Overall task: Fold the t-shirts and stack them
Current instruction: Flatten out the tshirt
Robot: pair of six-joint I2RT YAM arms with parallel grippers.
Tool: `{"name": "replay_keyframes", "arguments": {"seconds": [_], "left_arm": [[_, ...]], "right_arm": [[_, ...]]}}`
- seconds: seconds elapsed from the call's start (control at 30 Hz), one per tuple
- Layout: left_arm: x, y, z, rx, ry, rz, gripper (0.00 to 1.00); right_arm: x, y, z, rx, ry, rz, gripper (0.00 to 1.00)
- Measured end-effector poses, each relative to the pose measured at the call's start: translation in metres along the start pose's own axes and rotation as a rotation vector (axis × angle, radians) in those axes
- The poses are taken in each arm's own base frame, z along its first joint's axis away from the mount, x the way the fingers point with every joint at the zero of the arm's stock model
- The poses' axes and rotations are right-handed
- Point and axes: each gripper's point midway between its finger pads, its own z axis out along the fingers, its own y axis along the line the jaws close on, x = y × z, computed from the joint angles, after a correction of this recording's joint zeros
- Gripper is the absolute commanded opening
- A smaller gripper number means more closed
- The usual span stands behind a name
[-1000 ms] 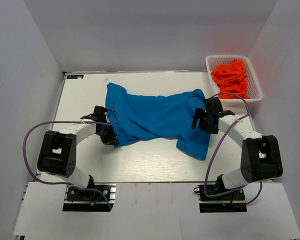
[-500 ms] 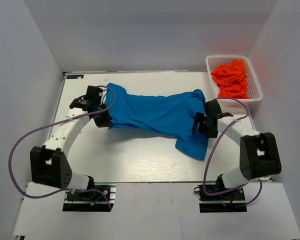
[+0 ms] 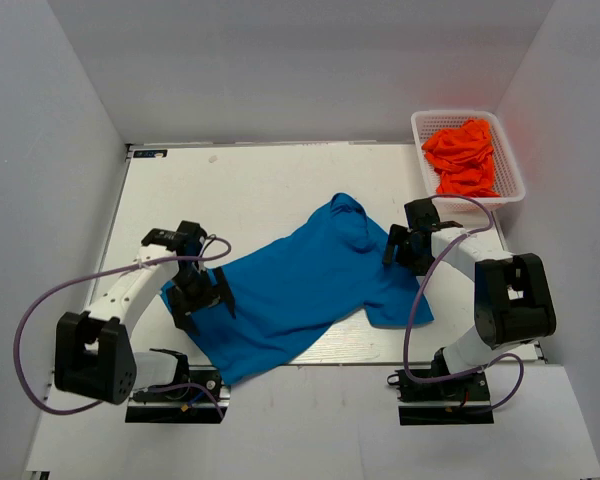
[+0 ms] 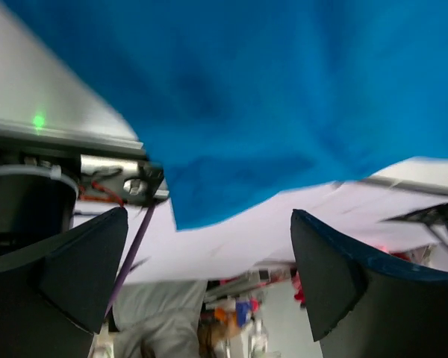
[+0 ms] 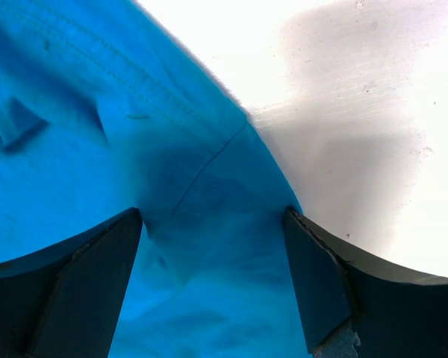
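The bright blue t-shirt (image 3: 300,280) lies spread on a slant across the white table (image 3: 250,190). One end is bunched near the middle back, and the other corner hangs over the near edge. My left gripper (image 3: 205,298) hovers at the shirt's left edge, jaws wide open and empty; in the left wrist view the blue fabric (image 4: 269,89) fills the top above the open gripper (image 4: 209,283). My right gripper (image 3: 398,250) stands open over the shirt's right edge, with the blue cloth (image 5: 97,149) lying loose between its fingers (image 5: 213,291). Orange-red t-shirts (image 3: 465,155) are heaped in the basket.
A white mesh basket (image 3: 420,130) stands at the back right corner against the wall. Grey walls enclose the table on three sides. The arm bases and purple cables (image 3: 40,300) sit at the near edge.
My left gripper pulled the shirt's left end from the far left toward the near edge, then opened and let it go. The shirt now lies diagonally. The right gripper barely moved.
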Motion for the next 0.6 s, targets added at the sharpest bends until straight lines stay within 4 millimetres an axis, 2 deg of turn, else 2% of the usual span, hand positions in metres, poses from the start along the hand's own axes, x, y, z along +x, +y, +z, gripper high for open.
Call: {"name": "replay_keyframes", "arguments": {"seconds": [0.13, 0.23, 0.3, 0.37, 0.5, 0.6], "left_arm": [[-0.034, -0.019, -0.008, 0.004, -0.072, 0.014, 1.0], [-0.057, -0.028, -0.002, 0.01, -0.118, 0.007, 1.0], [-0.072, -0.034, 0.004, 0.008, -0.133, -0.005, 1.0], [-0.088, -0.039, 0.013, -0.001, -0.146, -0.015, 1.0], [-0.115, -0.046, 0.033, -0.046, -0.142, -0.034, 1.0], [-0.136, -0.052, 0.051, -0.072, -0.137, -0.045, 1.0]], "right_arm": [[0.0, 0.001, -0.001, -0.007, -0.003, -0.016, 0.8], [-0.004, 0.004, -0.004, -0.034, -0.026, -0.058, 0.8], [-0.01, 0.009, -0.014, -0.07, -0.077, -0.106, 0.8], [-0.024, 0.019, -0.031, -0.121, -0.161, -0.145, 0.8], [-0.051, 0.056, -0.067, -0.281, -0.327, -0.251, 0.81], [-0.05, 0.081, -0.068, -0.367, -0.342, -0.327, 0.81]]}}
